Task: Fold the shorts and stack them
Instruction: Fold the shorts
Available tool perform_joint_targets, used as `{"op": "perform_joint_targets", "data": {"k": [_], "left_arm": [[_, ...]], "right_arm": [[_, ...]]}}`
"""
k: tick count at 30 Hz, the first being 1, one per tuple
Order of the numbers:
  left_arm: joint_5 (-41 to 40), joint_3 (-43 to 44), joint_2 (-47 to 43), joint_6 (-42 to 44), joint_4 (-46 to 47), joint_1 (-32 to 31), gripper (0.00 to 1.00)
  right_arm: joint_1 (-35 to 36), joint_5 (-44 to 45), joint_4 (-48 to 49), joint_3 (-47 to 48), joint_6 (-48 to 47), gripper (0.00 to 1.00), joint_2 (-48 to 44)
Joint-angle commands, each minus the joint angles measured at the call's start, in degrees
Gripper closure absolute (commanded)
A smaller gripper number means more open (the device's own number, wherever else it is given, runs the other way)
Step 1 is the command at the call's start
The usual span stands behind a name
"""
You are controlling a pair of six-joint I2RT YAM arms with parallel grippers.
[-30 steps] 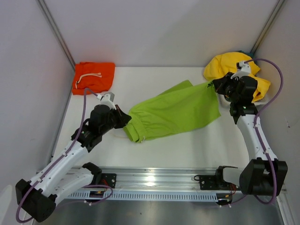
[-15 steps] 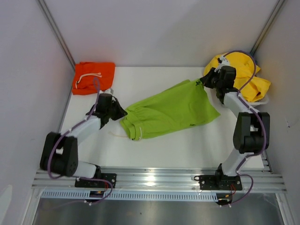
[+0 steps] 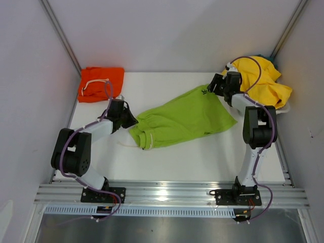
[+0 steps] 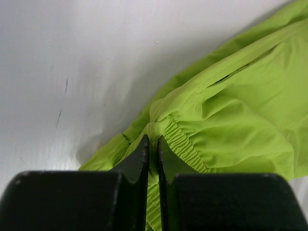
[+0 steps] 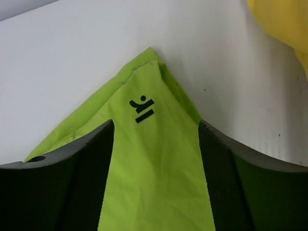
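The left pincer (image 4: 151,140), nearly pressed together, nips the waistband of the lime green shorts (image 3: 187,119). The right pincer (image 5: 156,124) stands spread over their leg hem. They lie folded in half mid-bench (image 3: 202,157). The orange shorts (image 3: 101,83) look folded, and the yellow shorts (image 3: 263,81) are heaped.

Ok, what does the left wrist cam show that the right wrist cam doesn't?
Left wrist only: the gathered waistband of the green shorts, with the left gripper pinched nearly shut on it. Right wrist only: the logo near a leg corner, the right gripper open astride that corner, and yellow shorts at the upper right. Both: green fabric lying on the white table.
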Motion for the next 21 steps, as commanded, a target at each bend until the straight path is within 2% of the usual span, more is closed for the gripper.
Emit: {"op": "perform_joint_targets", "data": {"k": [1, 5, 8, 14, 17, 21], "left_arm": [[-0.2, -0.6, -0.5, -0.4, 0.4, 1.0, 0.91], [2.2, -0.2, -3.3, -0.4, -0.3, 1.0, 0.90], [4.1, 0.1, -5.1, -0.5, -1.9, 1.0, 0.90], [7.3, -3.0, -12.0, -2.1, -3.8, 1.0, 0.88], [9.5, -4.3, -15.6, -3.1, -4.6, 1.0, 0.87], [13.1, -7.4, -19.4, -4.9, -4.8, 1.0, 0.88]], "right_arm": [[0.5, 2.3, -0.3, 2.4, -1.0, 0.27, -2.5], [1.9, -0.1, -5.4, 0.0, -2.3, 0.18, -10.1], [5.2, -2.3, -9.3, -4.7, -3.8, 0.18, -18.0], [21.2, 6.6, -13.9, -16.7, -4.2, 0.16, -31.2], [29.0, 10.6, -13.2, -22.1, -1.9, 0.11, -36.0], [41.3, 22.0, -12.3, -25.9, -0.8, 0.10, -39.2]]}}
